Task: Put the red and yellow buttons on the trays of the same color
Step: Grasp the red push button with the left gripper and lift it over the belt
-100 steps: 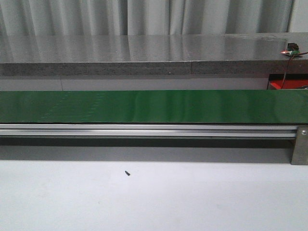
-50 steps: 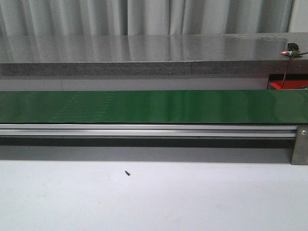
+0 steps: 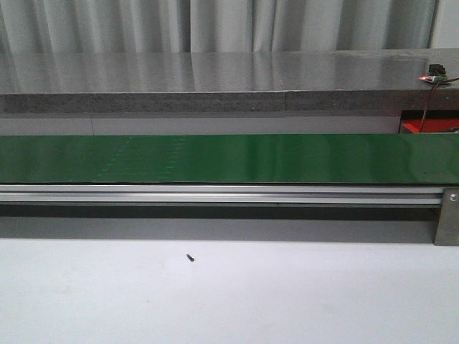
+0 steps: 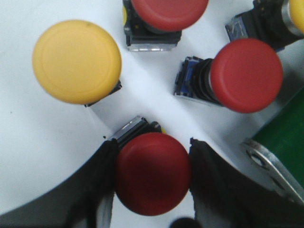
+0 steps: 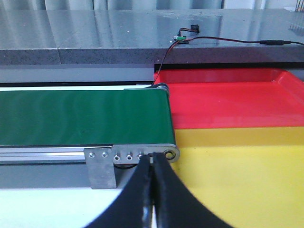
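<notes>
Left pincer [image 4: 152,185]: its two dark fingers sit on each side of a red button [image 4: 153,173], right against the cap. It looks like it has hold of it, but the button is not lifted off the white counter [image 4: 28,142] yet.
Other buttons: a yellow button [image 4: 76,61] and two more red ones [image 4: 246,75] [image 4: 166,12] stand just beside it on the counter, with part of another at the edge of the view.
Right pincer [image 5: 153,190]: fingers pressed together with nothing in them, near the right end of the belt.
Green belt [image 3: 229,158]: runs left to right, past the near counter. Nothing rides on it.
Trays: the yellow tray [image 5: 237,175] is nearer, the red tray [image 5: 228,97] is farther. Both look bare.
How far along: just starting, I think. No button is on a tray yet, and every one seen is left to sort.
</notes>
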{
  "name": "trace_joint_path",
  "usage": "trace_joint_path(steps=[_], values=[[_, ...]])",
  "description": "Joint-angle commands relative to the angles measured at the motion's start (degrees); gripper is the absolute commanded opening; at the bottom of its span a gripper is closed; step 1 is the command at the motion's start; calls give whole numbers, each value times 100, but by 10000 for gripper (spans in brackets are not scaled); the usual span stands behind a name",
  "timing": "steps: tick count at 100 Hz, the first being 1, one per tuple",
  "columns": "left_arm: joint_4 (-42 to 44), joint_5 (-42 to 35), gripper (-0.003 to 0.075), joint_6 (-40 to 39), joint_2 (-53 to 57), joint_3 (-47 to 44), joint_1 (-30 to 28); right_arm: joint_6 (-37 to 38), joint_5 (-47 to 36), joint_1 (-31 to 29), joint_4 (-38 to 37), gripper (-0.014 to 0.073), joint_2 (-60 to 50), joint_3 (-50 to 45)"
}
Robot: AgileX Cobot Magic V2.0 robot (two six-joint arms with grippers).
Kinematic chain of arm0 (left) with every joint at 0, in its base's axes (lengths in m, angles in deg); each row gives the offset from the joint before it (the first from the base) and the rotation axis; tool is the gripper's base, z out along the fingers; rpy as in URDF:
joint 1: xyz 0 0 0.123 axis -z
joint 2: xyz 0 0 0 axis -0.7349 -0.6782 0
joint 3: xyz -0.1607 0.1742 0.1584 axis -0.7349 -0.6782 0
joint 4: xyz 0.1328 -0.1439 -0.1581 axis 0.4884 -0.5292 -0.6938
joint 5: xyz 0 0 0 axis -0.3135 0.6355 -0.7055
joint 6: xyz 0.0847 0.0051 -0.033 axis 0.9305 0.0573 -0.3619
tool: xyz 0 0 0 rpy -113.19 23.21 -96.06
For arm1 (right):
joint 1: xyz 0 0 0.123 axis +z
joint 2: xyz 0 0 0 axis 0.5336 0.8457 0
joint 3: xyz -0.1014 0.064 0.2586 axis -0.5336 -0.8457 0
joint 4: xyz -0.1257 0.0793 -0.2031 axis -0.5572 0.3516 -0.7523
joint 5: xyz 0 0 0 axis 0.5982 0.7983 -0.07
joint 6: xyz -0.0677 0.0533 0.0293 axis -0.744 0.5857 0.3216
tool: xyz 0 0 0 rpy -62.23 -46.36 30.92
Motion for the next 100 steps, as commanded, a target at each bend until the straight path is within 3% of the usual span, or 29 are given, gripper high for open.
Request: trace_joint_path(steps=[1,33,63,100], values=[[-54,67,122,-12,542,170,-11,-38,-475,-35,0,-123,-94,104],[-70,463,122,224,1664,584,154,-38,-475,-35,0,-123,-94,104],[-101,1108,122,266,1269,1591,844,-38,-475,-35,0,-123,-94,104],[-151,984,122,266,552,1698,1498,-38,-386,-35,0,-123,-94,104]])
